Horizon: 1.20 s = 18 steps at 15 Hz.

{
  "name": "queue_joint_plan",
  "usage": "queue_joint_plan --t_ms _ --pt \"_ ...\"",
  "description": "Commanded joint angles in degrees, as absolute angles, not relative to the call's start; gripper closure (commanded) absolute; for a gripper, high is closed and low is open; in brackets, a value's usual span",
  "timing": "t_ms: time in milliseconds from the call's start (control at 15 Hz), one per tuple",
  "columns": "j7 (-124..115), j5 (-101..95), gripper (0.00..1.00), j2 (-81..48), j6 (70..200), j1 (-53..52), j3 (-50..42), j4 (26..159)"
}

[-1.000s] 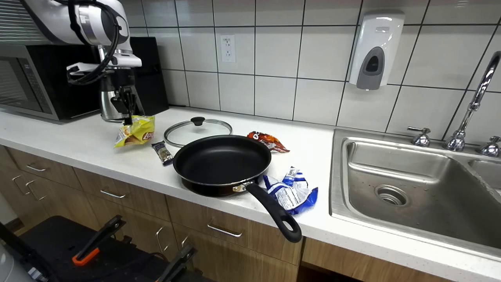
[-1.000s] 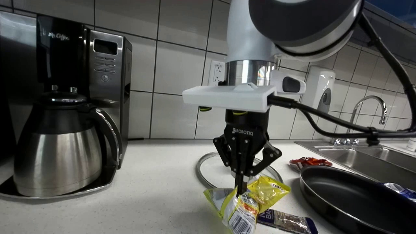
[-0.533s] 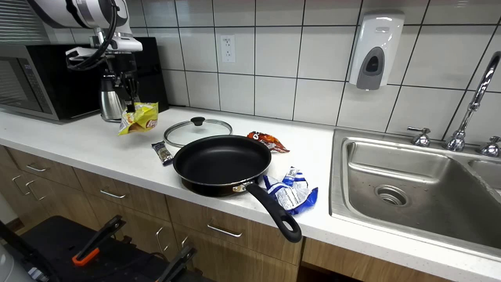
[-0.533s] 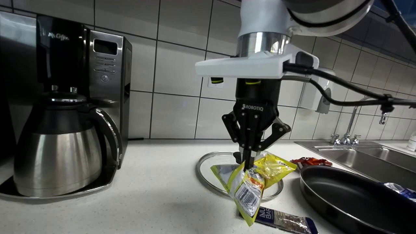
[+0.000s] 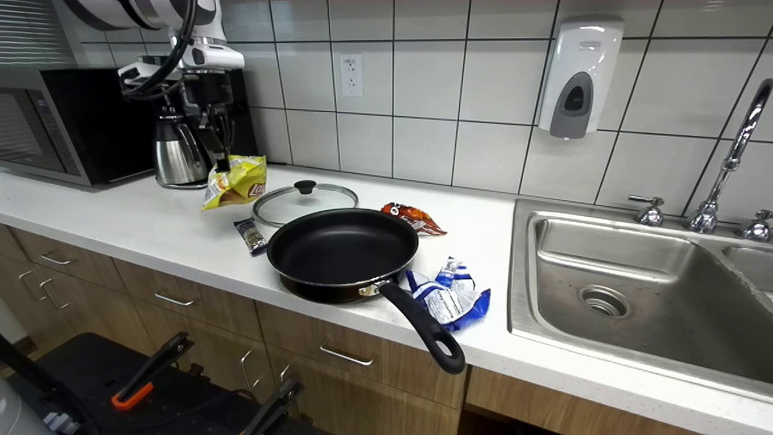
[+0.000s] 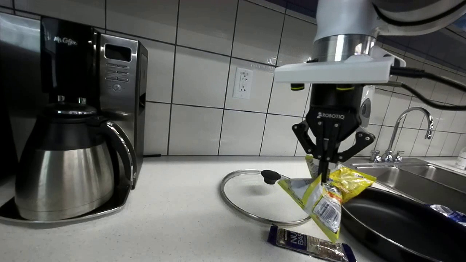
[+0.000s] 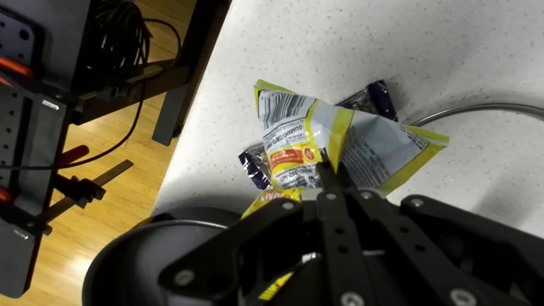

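The fingers (image 6: 323, 171) are clenched on a crumpled yellow chip bag (image 6: 328, 210), gripping it near its middle so that its corners flare out around the tips. In an exterior view the bag hangs in the air above the white worktop (image 6: 174, 203), right of the frame's centre, with its barcode facing the camera; in the wrist view it takes up the middle of the frame. A snack bar (image 6: 307, 244) lies flat on the worktop, lower in the frame than the bag, and in the wrist view its dark blue ends poke out from behind the bag. A glass lid (image 6: 251, 198) with a black knob (image 6: 271, 177) rests left of the bag, and a black frying pan (image 6: 395, 222) fills the lower right corner. At the left edge stand a coffee maker (image 6: 120, 83) and a steel jug (image 6: 67, 178). In an exterior view a red snack packet (image 5: 416, 219) lies just behind the pan, a blue wrapper (image 5: 452, 299) lies beside its handle (image 5: 426, 325), a steel sink (image 5: 519, 284) takes up the right side, a soap dispenser (image 5: 583, 78) hangs at the upper right, and a microwave (image 5: 36, 136) stands at the left edge.
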<state>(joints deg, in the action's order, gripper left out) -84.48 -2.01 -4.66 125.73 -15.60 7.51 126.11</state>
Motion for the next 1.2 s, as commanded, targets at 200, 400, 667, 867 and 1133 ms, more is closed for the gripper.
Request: queue_joint_plan --t_ms 200,400,667,867,1133 --pt "-75.5 -1.9 1.00 6.6 126.3 -10.1 6.5 137.1" --pt "-71.4 -1.7 1.00 9.9 126.2 -7.8 5.5 140.4" --pt "-66.2 -1.5 1.00 13.9 126.9 -4.9 4.0 144.7" --pt "-63.1 -1.5 1.00 16.3 127.6 -2.6 2.8 147.8" --pt "-60.2 -2.1 1.00 17.6 128.6 0.0 1.8 149.8"
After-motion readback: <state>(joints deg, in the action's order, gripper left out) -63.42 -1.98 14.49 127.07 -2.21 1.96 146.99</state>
